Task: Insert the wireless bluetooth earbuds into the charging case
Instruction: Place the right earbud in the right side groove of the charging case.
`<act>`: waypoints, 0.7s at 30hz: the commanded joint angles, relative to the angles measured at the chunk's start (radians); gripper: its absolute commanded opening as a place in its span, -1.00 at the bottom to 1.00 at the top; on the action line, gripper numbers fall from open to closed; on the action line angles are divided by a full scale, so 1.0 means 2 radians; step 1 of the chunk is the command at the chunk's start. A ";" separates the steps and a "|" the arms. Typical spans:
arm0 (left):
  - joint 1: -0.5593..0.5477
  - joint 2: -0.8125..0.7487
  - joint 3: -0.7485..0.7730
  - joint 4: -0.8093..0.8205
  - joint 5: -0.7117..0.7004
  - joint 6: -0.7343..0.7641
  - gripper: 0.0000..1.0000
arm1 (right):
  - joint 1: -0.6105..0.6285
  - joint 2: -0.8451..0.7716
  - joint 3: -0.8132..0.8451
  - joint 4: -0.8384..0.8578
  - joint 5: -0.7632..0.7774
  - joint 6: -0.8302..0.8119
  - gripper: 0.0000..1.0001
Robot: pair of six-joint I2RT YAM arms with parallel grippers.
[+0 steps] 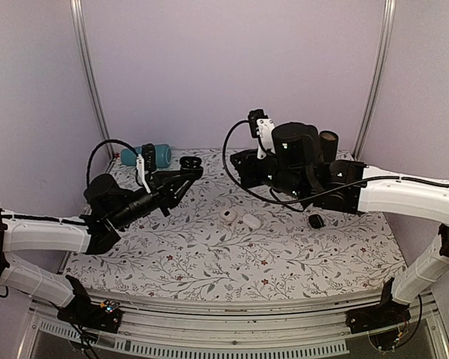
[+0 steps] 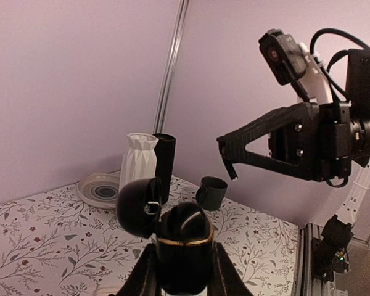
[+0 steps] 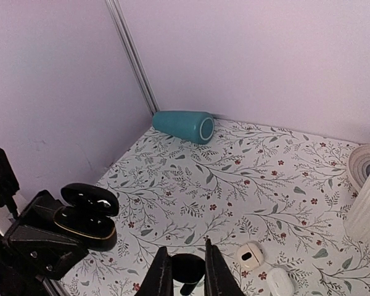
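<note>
Biggest thing is the worktop [image 1: 209,254], covered in a pale sheet printed with grey leafy sprigs and little red flowers. Both arms are white-sleeved with matte black wrists.

Back right there's a white vase [image 2: 139,161] with sharp pleated ribs. A plain matte black tube [image 2: 164,163] stands upright just beside it. In the far left corner a smooth teal cylinder [image 3: 184,125] lies on its side, pale-rimmed end showing. Next to the vase there's a flat round disc [image 2: 100,188] with concentric rings, and nearer the middle a small black cup [image 2: 211,192].

Now the main bit: the left tool [image 2: 182,271] is clamped on the base of the charging case [image 3: 85,217], holding it up off the worktop. It's a glossy black pebble shape with a thin gold band round the seam. The lid is flipped open and the hollow inside looks shiny. Can't honestly pick out the buds in there.

The right tool [image 3: 185,248] hangs near the case, tips pointing its way, fingers only a narrow gap apart. A dark round shape [image 3: 188,271] sits in that gap in the right wrist view. I can't tell whether the tool is gripping it or it's just something below.

Mid-worktop there are two small white oval cases [image 3: 251,254], smooth like pebbles and just beside each other. Then a tiny black oval lump [image 1: 315,221] off to the right.
</note>
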 commanded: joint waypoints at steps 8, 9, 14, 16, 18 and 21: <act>-0.042 0.041 0.043 0.043 0.024 0.021 -1.00 | 0.009 -0.021 -0.028 0.150 -0.053 -0.041 -0.92; -0.045 0.044 0.045 0.045 0.020 0.021 -1.00 | 0.010 -0.021 -0.030 0.153 -0.053 -0.042 -0.92; -0.060 0.054 0.051 0.066 -0.003 0.027 -1.00 | 0.015 -0.018 -0.035 0.167 -0.050 -0.039 -0.92; -0.065 0.056 0.051 0.074 -0.012 0.031 -1.00 | 0.017 -0.016 -0.038 0.170 -0.051 -0.037 -0.92; -0.068 0.057 0.054 0.077 -0.020 0.035 -1.00 | 0.020 -0.017 -0.041 0.171 -0.048 -0.036 -0.92; -0.071 0.059 0.058 0.078 -0.023 0.039 -1.00 | 0.022 -0.021 -0.051 0.181 -0.047 -0.032 -0.92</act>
